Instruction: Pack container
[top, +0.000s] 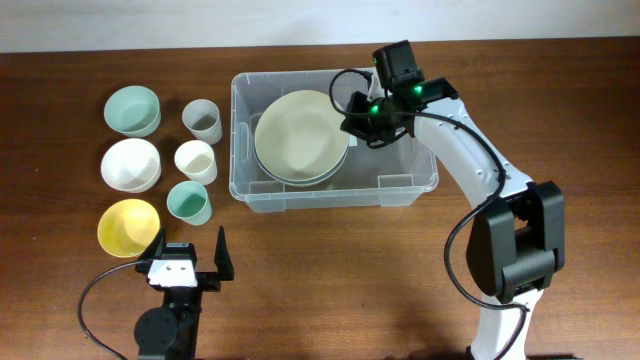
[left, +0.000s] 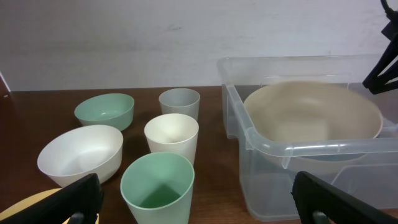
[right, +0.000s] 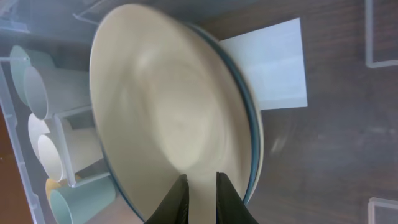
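The clear container (top: 400, 186) stands at the middle back of the table. A cream plate (top: 300, 135) lies in its left half, on top of a blue-rimmed plate (top: 336, 172). My right gripper (top: 362, 125) hangs inside the container at the cream plate's right edge. In the right wrist view its jaws stand a narrow gap apart (right: 202, 186) over the cream plate (right: 161, 106), which shows through the gap. The white label (right: 267, 62) lies on the base. My left gripper (top: 190, 246) rests wide open and empty near the front edge, facing the cups (left: 199, 202).
Left of the container stand a mint bowl (top: 132, 110), a white bowl (top: 131, 164), a yellow bowl (top: 128, 227), a grey cup (top: 201, 120), a cream cup (top: 195, 160) and a teal cup (top: 188, 203). The teal cup (left: 157, 183) is nearest my left fingers.
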